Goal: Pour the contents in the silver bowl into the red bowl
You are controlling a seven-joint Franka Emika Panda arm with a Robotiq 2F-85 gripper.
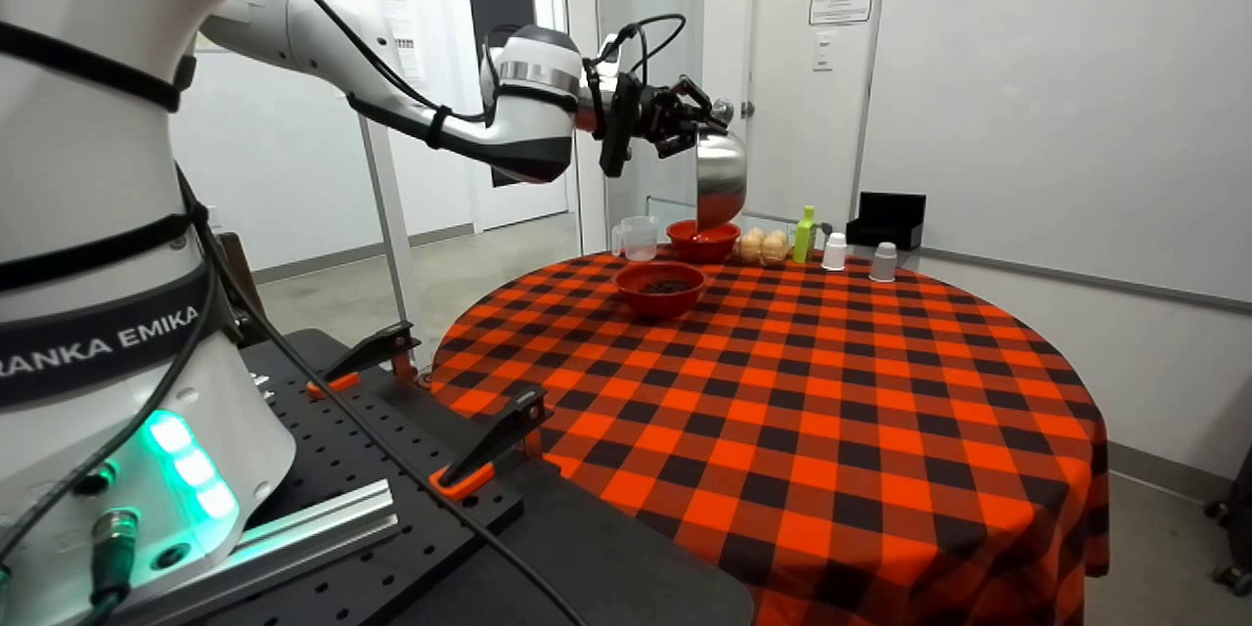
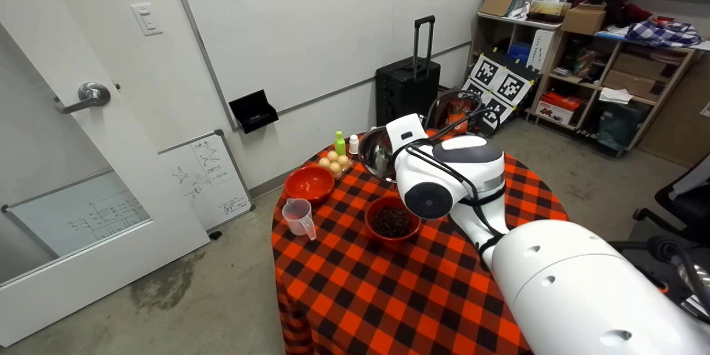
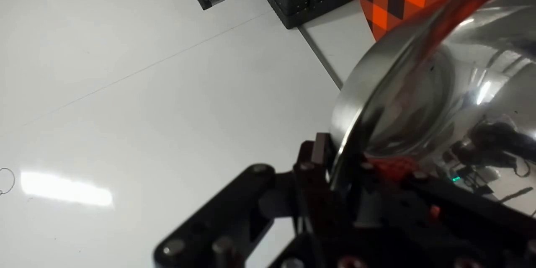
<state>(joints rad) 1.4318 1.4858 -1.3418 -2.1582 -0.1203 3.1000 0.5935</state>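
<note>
The silver bowl (image 1: 722, 178) is held in the air on its side, rim about upright, opening facing the robot base. It also shows in an exterior view (image 2: 377, 154) and in the wrist view (image 3: 423, 104); its visible inside holds only small dark specks. My gripper (image 3: 335, 163) is shut on its rim, one finger on each side of the wall. The gripper (image 1: 706, 122) is high over the table; the arm hides it in an exterior view. A red bowl (image 2: 370, 228) with dark small pieces (image 2: 391, 222) stands upright on the table, below and nearer the base than the silver bowl.
Another red bowl (image 2: 309, 184) stands near the table edge, beside a clear measuring jug (image 2: 298, 216). Eggs (image 2: 334, 163), a green bottle (image 2: 340, 144) and white cups (image 1: 834, 251) stand along the far side. A checked cloth (image 1: 782, 391) covers the round table.
</note>
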